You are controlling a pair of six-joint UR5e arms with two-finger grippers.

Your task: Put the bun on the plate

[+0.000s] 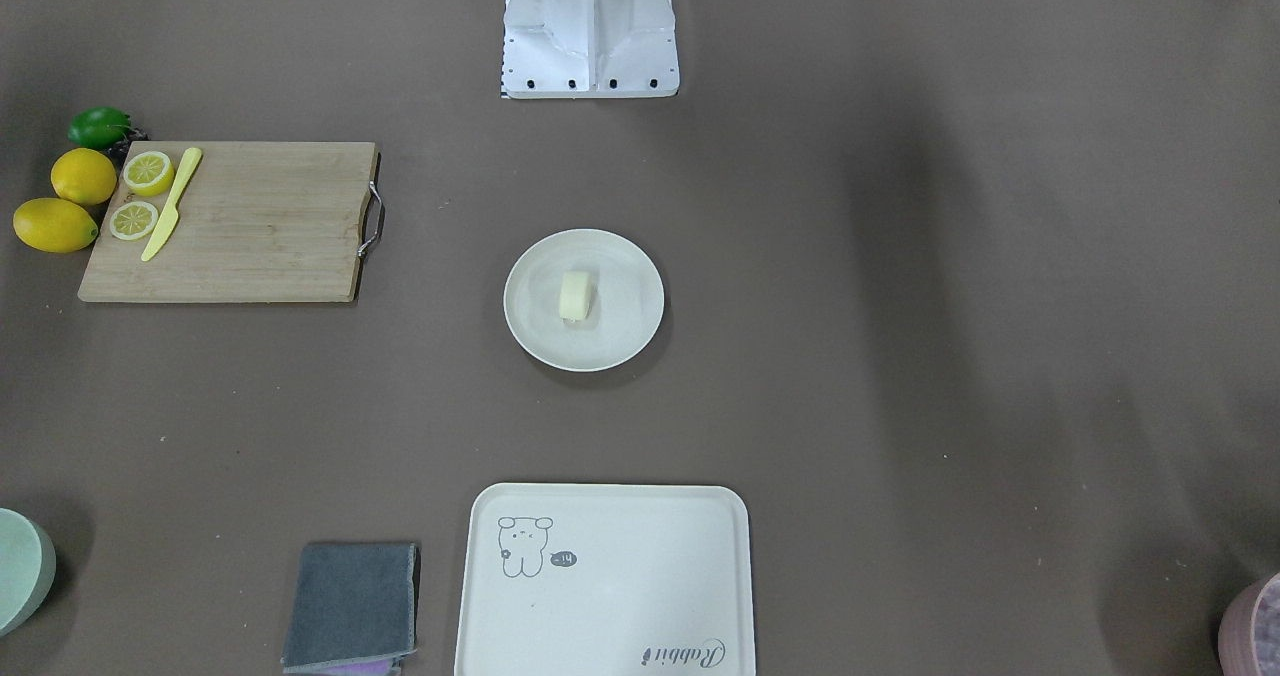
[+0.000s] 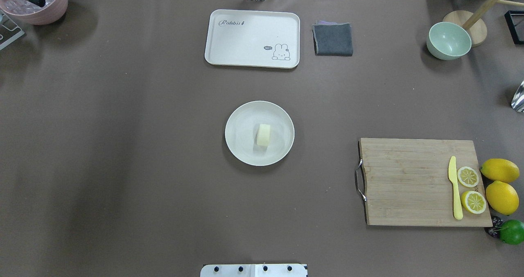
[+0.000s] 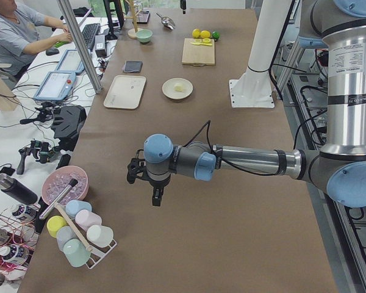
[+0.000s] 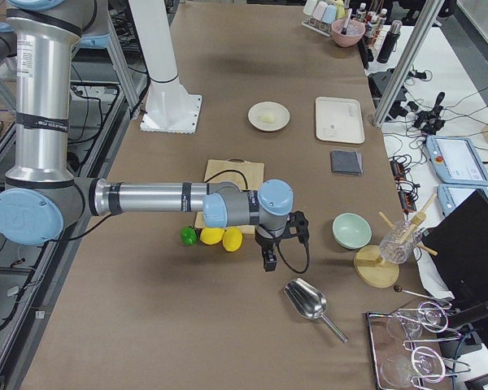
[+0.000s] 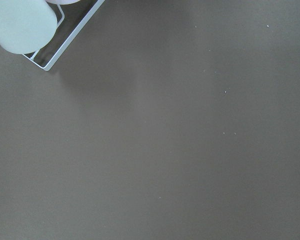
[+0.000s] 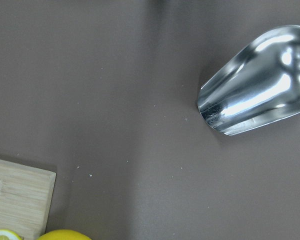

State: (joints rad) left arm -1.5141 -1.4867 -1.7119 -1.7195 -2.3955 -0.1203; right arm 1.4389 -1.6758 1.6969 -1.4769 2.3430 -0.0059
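Observation:
The pale cream-yellow bun lies in the middle of the round off-white plate at the table's centre. It shows small in the side views too, as bun. My left gripper hangs over bare table far from the plate, near the cup rack. My right gripper hovers at the other end, past the lemons and near the metal scoop. Both show only in side views, and they are open. Neither touches the bun.
A cream tray with a drawing and a grey cloth sit beyond the plate. A wooden cutting board holds lemon slices and a yellow knife; lemons and a lime beside it. A green bowl, metal scoop, cup rack.

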